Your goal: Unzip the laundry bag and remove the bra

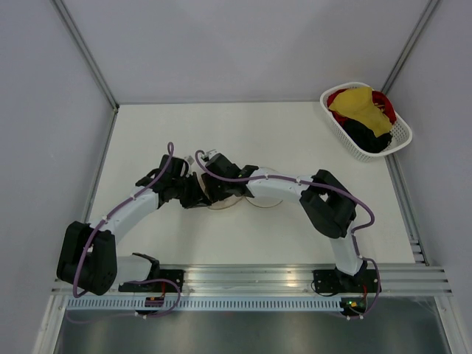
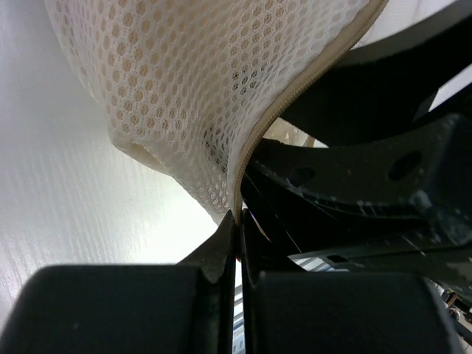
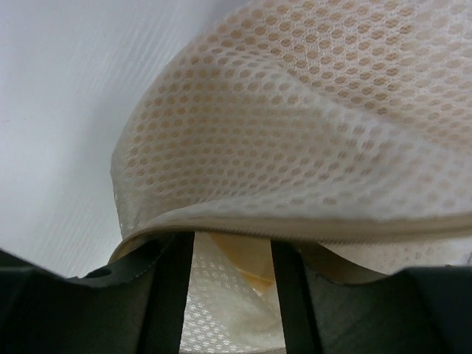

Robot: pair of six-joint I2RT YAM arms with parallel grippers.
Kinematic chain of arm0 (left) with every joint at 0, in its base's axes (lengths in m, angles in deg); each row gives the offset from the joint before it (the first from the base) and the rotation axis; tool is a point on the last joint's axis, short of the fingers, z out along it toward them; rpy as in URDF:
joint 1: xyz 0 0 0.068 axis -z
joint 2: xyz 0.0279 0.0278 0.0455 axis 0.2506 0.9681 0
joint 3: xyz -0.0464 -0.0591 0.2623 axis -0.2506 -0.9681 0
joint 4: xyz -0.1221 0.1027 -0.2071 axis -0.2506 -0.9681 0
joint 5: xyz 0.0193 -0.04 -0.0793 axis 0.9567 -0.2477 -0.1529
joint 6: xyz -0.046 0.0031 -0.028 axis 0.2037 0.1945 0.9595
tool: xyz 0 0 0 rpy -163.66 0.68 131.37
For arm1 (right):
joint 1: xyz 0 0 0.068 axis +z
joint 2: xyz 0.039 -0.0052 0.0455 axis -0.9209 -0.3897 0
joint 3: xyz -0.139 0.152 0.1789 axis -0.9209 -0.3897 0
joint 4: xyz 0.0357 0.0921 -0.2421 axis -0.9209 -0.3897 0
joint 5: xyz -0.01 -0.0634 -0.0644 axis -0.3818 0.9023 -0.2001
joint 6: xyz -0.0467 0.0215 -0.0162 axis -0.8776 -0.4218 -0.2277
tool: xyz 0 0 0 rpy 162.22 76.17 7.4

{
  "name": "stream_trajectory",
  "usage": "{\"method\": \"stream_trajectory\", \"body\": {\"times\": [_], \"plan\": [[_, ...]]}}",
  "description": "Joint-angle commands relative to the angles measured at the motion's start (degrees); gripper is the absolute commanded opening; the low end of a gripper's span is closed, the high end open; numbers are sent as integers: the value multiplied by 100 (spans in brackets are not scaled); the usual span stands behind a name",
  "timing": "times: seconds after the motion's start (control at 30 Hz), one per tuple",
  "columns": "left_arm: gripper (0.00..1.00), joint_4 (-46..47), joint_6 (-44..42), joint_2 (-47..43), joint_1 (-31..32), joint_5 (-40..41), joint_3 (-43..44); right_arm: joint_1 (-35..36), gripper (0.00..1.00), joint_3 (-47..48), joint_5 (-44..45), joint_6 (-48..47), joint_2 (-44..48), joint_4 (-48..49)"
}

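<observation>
The laundry bag (image 1: 265, 198) lies mid-table under both wrists. In the left wrist view its white mesh (image 2: 192, 88) hangs over the table, with the zip edge running down into my left gripper (image 2: 237, 221), which is shut on that edge. In the top view my left gripper (image 1: 200, 198) meets my right gripper (image 1: 221, 193) at the bag's left side. In the right wrist view my right gripper (image 3: 230, 247) is open. Its fingers (image 3: 166, 295) reach under the lifted mesh rim (image 3: 310, 228) into the opening. A patch of the peach bra (image 3: 247, 262) shows between them inside the bag.
A white lattice basket (image 1: 354, 151) with yellow, red and black clothes stands at the back right corner. Grey walls close off the table on the left, back and right. The right arm's black links (image 2: 369, 184) sit close beside the left gripper.
</observation>
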Motion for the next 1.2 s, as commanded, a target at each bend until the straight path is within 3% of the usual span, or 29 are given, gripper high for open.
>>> {"method": "stream_trajectory", "body": {"times": [0.0,0.2,0.4,0.5,0.7,0.9,1.17], "plan": [[2,177,170,-206,40,-242,8,70,52,350,-435,89,-271,287],[2,177,187,-224,40,-277,8,272,71,675,30,-95,-561,-117],[2,177,187,-224,49,-286,17,395,70,1071,724,-254,-1159,-680],[2,186,179,-224,40,-286,-1,404,58,1054,936,-245,-1343,-724],[2,177,179,-267,40,-286,-1,404,0,879,1085,-245,-1292,-724],[2,151,170,-285,49,-286,-1,412,0,606,1165,-280,-703,-707],[2,133,161,-303,40,-233,-27,412,0,52,1446,-359,782,-750]]}}
